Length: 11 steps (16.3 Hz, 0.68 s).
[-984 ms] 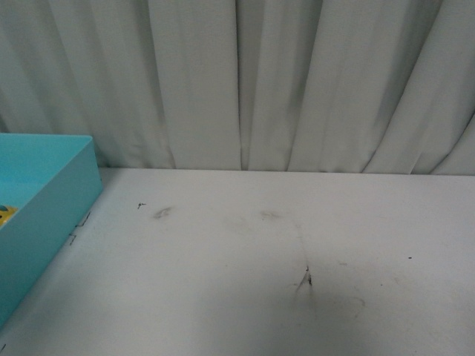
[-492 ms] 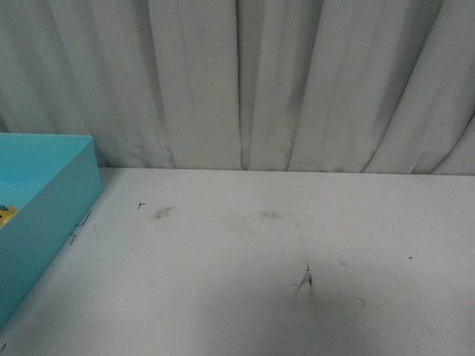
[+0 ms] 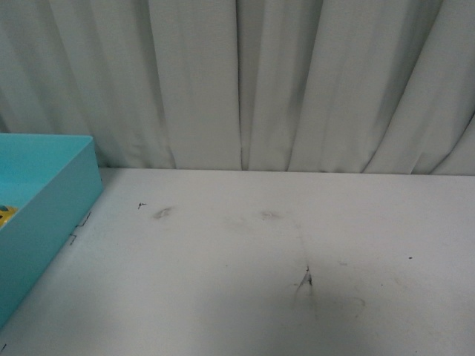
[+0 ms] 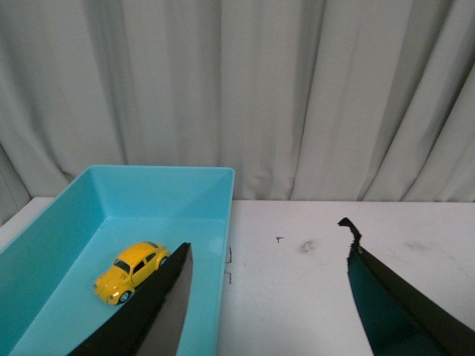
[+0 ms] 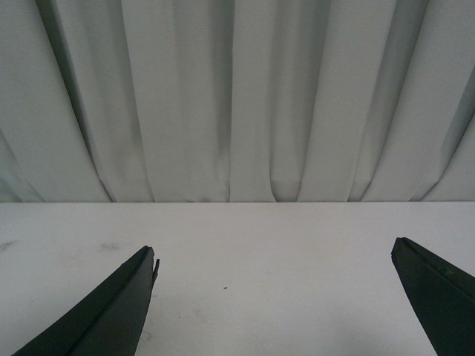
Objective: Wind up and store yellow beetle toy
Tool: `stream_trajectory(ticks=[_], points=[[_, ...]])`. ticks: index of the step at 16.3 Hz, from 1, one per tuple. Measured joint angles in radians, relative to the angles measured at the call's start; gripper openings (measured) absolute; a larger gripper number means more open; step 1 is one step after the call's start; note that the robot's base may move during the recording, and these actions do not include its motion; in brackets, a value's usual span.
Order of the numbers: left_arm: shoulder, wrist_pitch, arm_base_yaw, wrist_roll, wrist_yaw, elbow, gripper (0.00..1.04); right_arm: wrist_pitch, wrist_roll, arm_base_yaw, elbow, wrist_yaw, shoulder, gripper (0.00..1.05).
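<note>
We judge storing done: yellow beetle toy [image 4: 130, 271] sits in teal box [image 4: 223, 222] beside our left jaws, both jaws apart, empty.

We see a glossy yellow beetle toy [image 4: 130, 271] with dark windows inside a plain turquoise box [image 4: 159, 182]. Our table [image 3: 245, 252] is white with grey smudges and small black marks, backed by pale grey-white pleated curtains [image 3: 245, 81].
</note>
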Motion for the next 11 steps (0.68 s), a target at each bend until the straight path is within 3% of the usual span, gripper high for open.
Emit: stream_trajectory(ticks=[3, 11], points=[[0.0, 0.0, 0.0, 0.001, 0.0, 0.0, 1.0, 0.0, 0.0, 0.0, 0.0, 0.0, 0.0, 0.98], [0.0, 0.0, 0.0, 0.0, 0.0, 0.0, 0.98, 0.0, 0.0, 0.0, 0.0, 0.0, 0.0, 0.98]])
